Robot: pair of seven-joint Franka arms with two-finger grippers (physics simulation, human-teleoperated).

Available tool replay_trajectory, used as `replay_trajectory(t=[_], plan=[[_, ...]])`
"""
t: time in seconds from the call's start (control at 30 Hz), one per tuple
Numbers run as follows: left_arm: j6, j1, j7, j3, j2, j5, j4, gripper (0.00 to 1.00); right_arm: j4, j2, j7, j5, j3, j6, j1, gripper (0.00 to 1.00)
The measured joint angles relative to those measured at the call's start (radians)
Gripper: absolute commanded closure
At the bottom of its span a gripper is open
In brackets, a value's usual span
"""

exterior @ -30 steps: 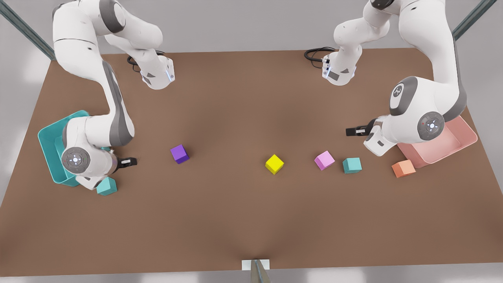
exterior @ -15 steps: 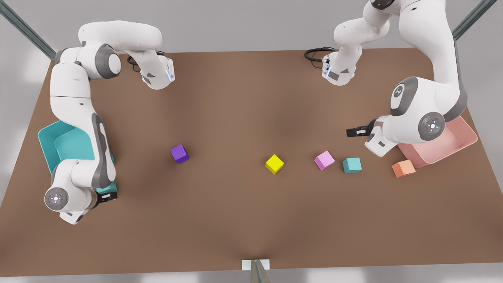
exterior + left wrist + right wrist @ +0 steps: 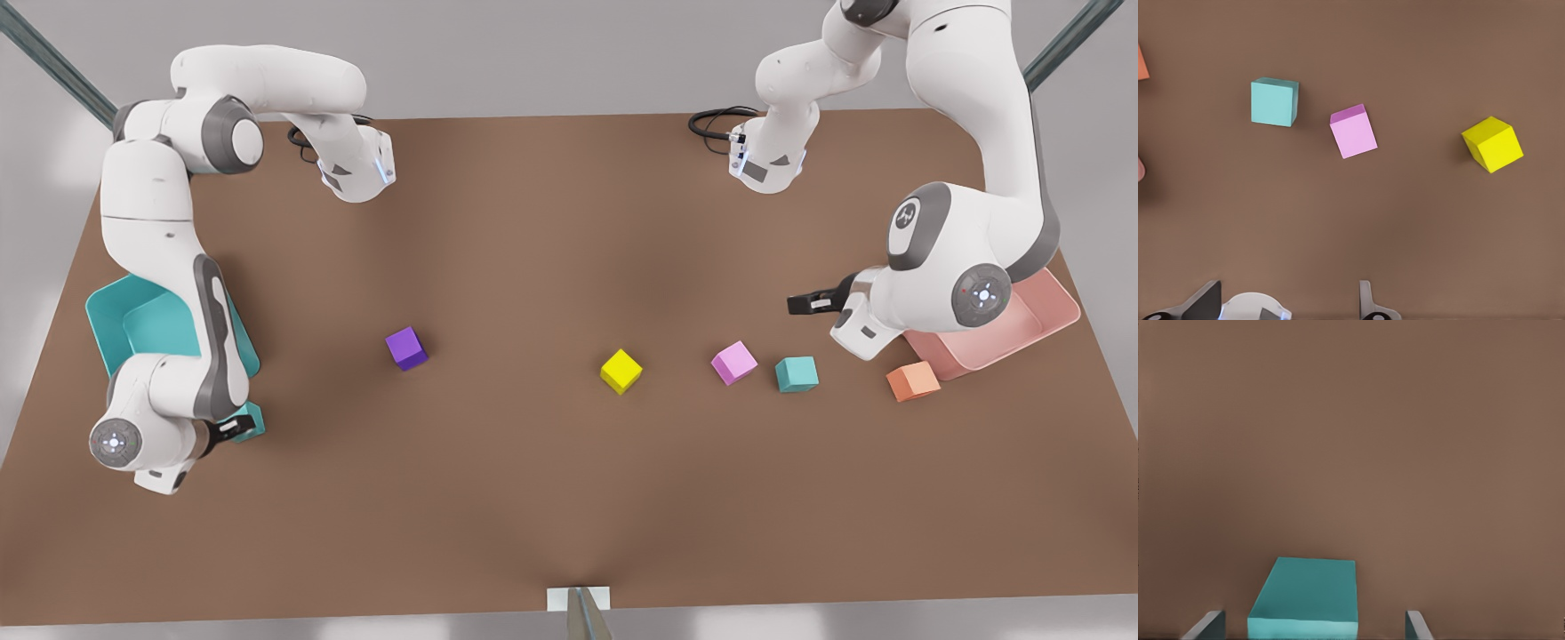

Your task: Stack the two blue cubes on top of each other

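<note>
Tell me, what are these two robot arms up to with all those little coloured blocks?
They are meant to stack two blue cubes. The right gripper, at the front view's left, sits open around one blue cube beside the teal bin, without lifting it. The left gripper waits open above the table near the pink tray. The other blue cube lies untouched between the pink cube and the orange cube.

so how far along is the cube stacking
Nothing is stacked yet: both blue cubes sit on the table, far apart. In hand: the right gripper, open, straddles the blue cube by the teal bin, fingers on either side, not closed on it. The left gripper hangs open above the table near the pink tray. Left to do: grasp, lift, carry across, set one on the other.
</note>
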Motion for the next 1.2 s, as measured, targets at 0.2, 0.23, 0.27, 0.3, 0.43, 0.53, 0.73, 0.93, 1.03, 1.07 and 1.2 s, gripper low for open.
replay_trajectory(t=[0.2,0.23,0.27,0.3,0.43,0.53,0.73,0.93,1.03,1.07,1.2], plan=[[0.000,0.000,-0.003,0.000,0.000,0.001,0.000,0.00,-0.056,-0.032,-0.027,0.006,-0.001,-0.006,-0.004,0.00],[0.000,0.000,-0.003,0.000,0.000,0.001,0.000,0.00,-0.068,-0.035,-0.029,0.007,-0.001,-0.005,-0.007,0.00],[0.000,0.000,-0.003,0.000,0.000,0.001,-0.001,0.00,-0.076,-0.036,-0.031,0.007,-0.001,-0.003,-0.009,0.00],[0.000,0.000,-0.004,0.000,0.000,0.001,-0.001,0.00,-0.083,-0.037,-0.033,0.008,-0.001,0.000,-0.012,0.00],[0.000,0.000,-0.005,0.000,0.002,0.001,-0.002,0.00,-0.100,-0.032,-0.038,0.009,-0.002,0.017,-0.018,0.00],[0.000,0.000,-0.006,0.000,0.003,0.001,-0.003,0.00,-0.102,-0.011,-0.038,0.008,-0.002,0.041,-0.019,0.00],[0.000,0.000,-0.007,0.000,0.003,0.001,-0.003,0.00,-0.102,0.019,-0.031,0.002,-0.007,0.088,-0.017,0.01],[0.000,0.000,-0.008,0.000,0.008,0.001,-0.003,0.00,-0.102,0.022,-0.025,0.004,-0.009,0.105,-0.010,0.37],[0.000,0.000,-0.008,0.000,0.010,0.001,-0.003,0.00,-0.100,0.018,-0.016,0.006,-0.005,0.102,0.008,0.36],[0.000,0.000,-0.008,0.000,0.010,0.001,-0.003,0.00,-0.095,0.013,-0.013,0.007,0.000,0.097,0.012,0.36],[0.000,0.000,-0.009,0.000,0.011,0.001,-0.003,0.00,-0.069,-0.044,-0.001,0.011,0.095,0.072,0.074,0.36]])
